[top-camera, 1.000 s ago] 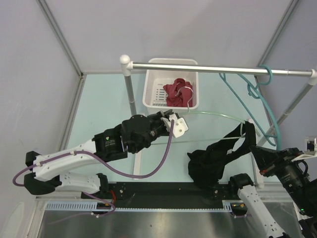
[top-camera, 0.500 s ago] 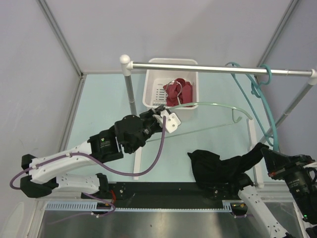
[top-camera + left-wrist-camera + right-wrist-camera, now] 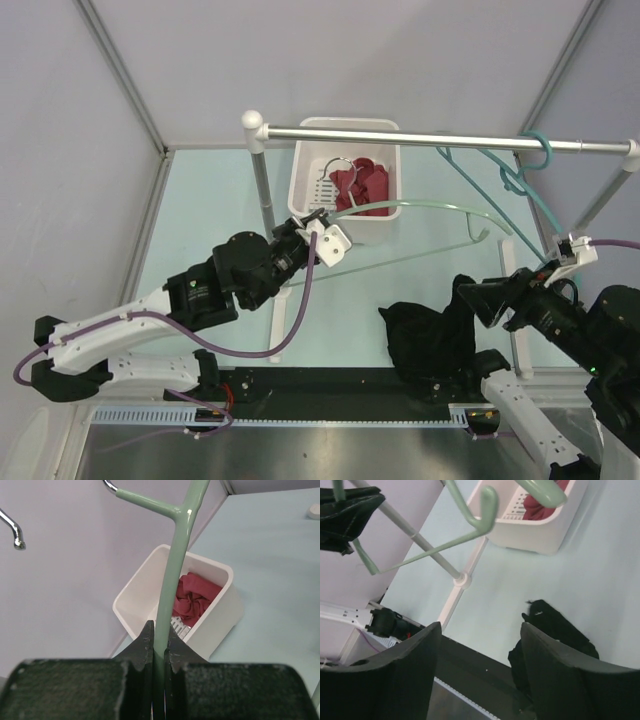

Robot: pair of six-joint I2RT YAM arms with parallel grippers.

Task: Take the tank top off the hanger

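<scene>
My left gripper [image 3: 316, 222] [image 3: 159, 630] is shut on the mint green hanger [image 3: 430, 207] [image 3: 172, 580] and holds it in the air in front of the basket. The hanger's arms are bare. The black tank top [image 3: 425, 335] [image 3: 555, 630] lies crumpled on the table at the near right, apart from the hanger. Just above and to the right of it hangs my right gripper [image 3: 492, 303] [image 3: 480, 630], open, with nothing between its fingers. In the right wrist view the hanger [image 3: 481, 507] shows overhead.
A white basket [image 3: 310, 190] [image 3: 535, 532] holding a red cloth [image 3: 360, 185] stands at the back. A metal rail [image 3: 440, 138] on white posts [image 3: 262, 185] spans the table, with a teal hanger [image 3: 520, 180] hooked at its right end. The rack's foot [image 3: 462, 580] rests on the table.
My right gripper has opened and let go of the tank top, which has slid off the hanger and dropped onto the table. My left gripper has drawn the hanger back and left.
</scene>
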